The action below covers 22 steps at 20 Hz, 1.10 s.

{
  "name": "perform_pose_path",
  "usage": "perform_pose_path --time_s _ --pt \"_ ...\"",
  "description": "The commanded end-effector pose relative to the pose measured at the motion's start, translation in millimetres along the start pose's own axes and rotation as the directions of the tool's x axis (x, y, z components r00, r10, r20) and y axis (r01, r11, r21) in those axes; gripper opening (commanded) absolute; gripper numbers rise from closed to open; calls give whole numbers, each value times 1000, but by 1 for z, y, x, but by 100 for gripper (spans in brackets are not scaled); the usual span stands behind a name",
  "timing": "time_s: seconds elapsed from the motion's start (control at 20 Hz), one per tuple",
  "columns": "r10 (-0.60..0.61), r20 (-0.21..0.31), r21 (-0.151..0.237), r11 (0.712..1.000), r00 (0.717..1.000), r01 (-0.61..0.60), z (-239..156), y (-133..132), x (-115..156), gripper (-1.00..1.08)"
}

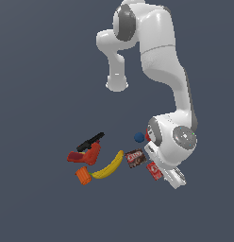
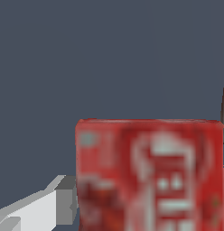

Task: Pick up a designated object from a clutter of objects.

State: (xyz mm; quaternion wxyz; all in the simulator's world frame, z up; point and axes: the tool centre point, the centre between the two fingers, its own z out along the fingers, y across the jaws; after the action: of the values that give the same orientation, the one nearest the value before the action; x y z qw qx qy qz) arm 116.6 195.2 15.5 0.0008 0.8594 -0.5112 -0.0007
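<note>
The designated object, a flat bright-red box (image 1: 155, 170) with white print, lies at the exterior view's right end of the clutter of objects. My gripper (image 1: 167, 176) is right against it, under the white wrist. In the wrist view this red box (image 2: 150, 176) fills the lower right, and one grey finger (image 2: 55, 200) touches its side. A sliver of the other finger shows at the right edge, so the jaws stand apart, one on each side of the box. The clutter holds a darker brown-red box (image 1: 136, 158), a banana (image 1: 108, 166), an orange cylinder (image 1: 83, 175), a red-and-black drill (image 1: 88, 149) and a blue ball (image 1: 138, 137).
A red cup (image 1: 148, 135) peeks out from behind the arm's forearm joint, beside the blue ball. The dark box lies about a box-width from the bright-red one. All of it rests on a flat grey floor (image 1: 38, 198).
</note>
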Motion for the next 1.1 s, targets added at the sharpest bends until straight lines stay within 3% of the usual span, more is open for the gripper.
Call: perform_pose_path --time_s 0.0,0.05,0.7,1.05 --pt "0 0 2 1000 1000 0 0 -1 0 100" --pt "0 0 2 1000 1000 0 0 -1 0 -100" --pt "0 0 2 1000 1000 0 -2 0 2 -100" --pt "0 0 2 1000 1000 0 -23 8 14 -100"
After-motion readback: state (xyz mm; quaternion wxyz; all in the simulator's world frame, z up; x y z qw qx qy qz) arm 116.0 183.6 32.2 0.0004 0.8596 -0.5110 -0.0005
